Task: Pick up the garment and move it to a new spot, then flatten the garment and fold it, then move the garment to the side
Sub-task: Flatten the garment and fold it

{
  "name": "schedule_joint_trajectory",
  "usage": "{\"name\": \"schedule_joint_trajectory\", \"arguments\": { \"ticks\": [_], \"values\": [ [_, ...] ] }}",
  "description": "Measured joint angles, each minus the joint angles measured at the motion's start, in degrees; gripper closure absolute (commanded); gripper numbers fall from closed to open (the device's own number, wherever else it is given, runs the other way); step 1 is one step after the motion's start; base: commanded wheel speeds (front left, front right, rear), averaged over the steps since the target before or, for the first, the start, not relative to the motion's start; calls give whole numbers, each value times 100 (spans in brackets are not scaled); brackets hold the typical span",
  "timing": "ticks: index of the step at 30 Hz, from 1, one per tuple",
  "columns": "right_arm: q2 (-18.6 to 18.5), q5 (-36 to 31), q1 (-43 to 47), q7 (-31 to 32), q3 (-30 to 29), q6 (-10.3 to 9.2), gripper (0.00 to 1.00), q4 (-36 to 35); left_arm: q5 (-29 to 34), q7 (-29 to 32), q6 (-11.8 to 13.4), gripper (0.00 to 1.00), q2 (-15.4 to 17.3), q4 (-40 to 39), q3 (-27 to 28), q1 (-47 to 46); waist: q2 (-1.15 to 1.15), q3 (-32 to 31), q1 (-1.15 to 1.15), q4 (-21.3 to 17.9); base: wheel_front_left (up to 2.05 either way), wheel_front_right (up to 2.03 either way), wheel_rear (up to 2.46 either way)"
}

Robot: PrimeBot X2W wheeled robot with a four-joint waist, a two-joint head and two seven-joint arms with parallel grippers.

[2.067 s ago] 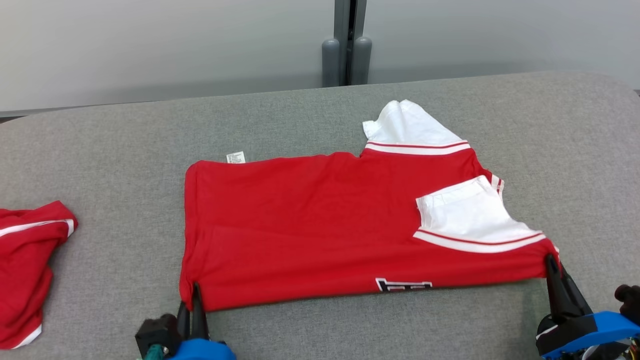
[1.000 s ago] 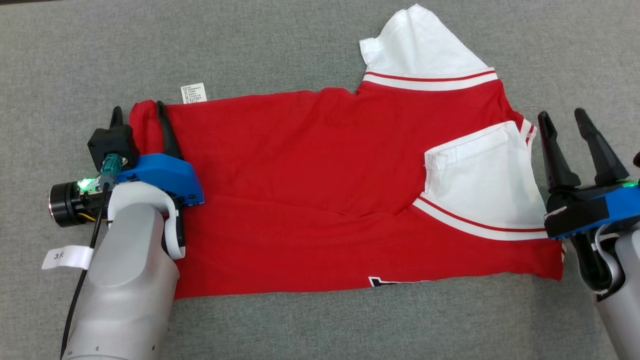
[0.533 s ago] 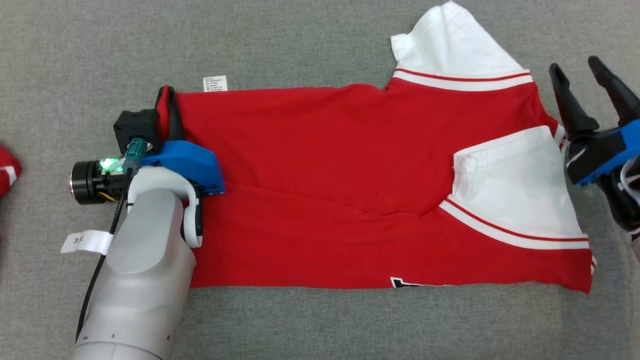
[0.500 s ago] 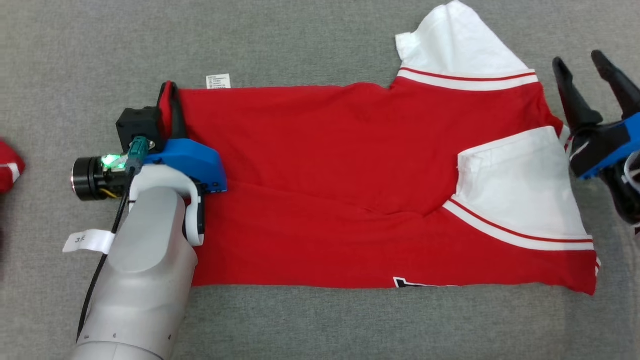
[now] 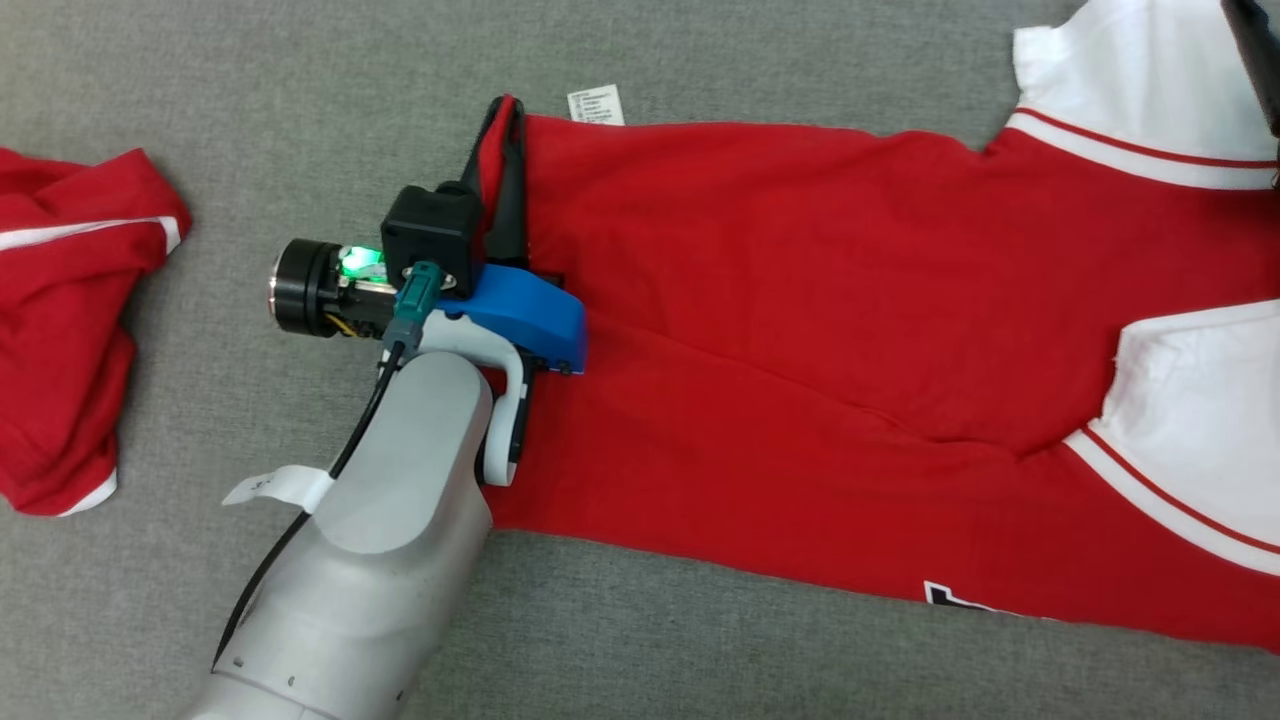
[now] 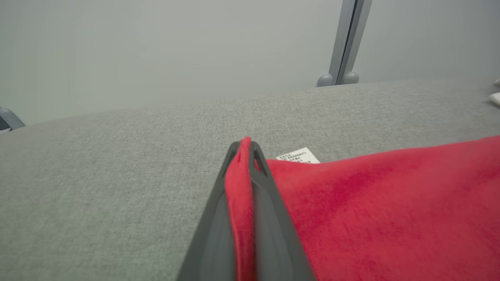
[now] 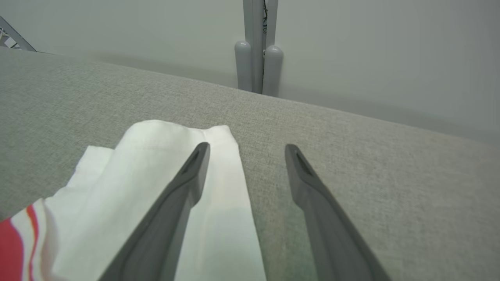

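The garment (image 5: 850,330) is a red shirt with white sleeves, spread flat on the grey cloth-covered table (image 5: 220,90). My left gripper (image 5: 505,115) is shut on its far left corner, and in the left wrist view a fold of red cloth (image 6: 238,187) is pinched between the fingers. My right gripper (image 7: 245,152) is open over the far white sleeve (image 7: 156,156): one finger lies above the sleeve, the other above bare table. The garment's right part runs out of the head view.
A second red garment (image 5: 70,320) lies crumpled at the table's left. A white care label (image 5: 596,104) sticks out beside the gripped corner. A pale wall and a grey post (image 7: 258,58) stand behind the table's far edge.
My left gripper was open around the garment's far left corner and has shut on it. The right gripper has moved up to the far white sleeve, still open. The head camera has swung left.
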Motion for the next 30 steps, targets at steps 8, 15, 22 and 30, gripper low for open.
{"name": "schedule_joint_trajectory", "arguments": {
  "ticks": [8,15,22,30],
  "values": [
    [-246,477,-258,315,557,-1,0,159,-521,-2,280,100,-5,-190,-650,-63,0,186,-1,395,0,0,0],
    [-398,600,-465,-85,844,0,100,320,-698,-2,420,100,-7,-185,-767,-143,0,248,-1,422,0,0,0],
    [-267,381,-762,-1585,779,0,100,717,-376,-1,417,100,-5,-437,-319,-104,0,163,0,218,0,0,0],
    [-218,156,-738,-1716,75,0,100,57,45,-1,114,100,27,-479,246,65,0,-89,-1,-132,0,0,0]
  ]
}}
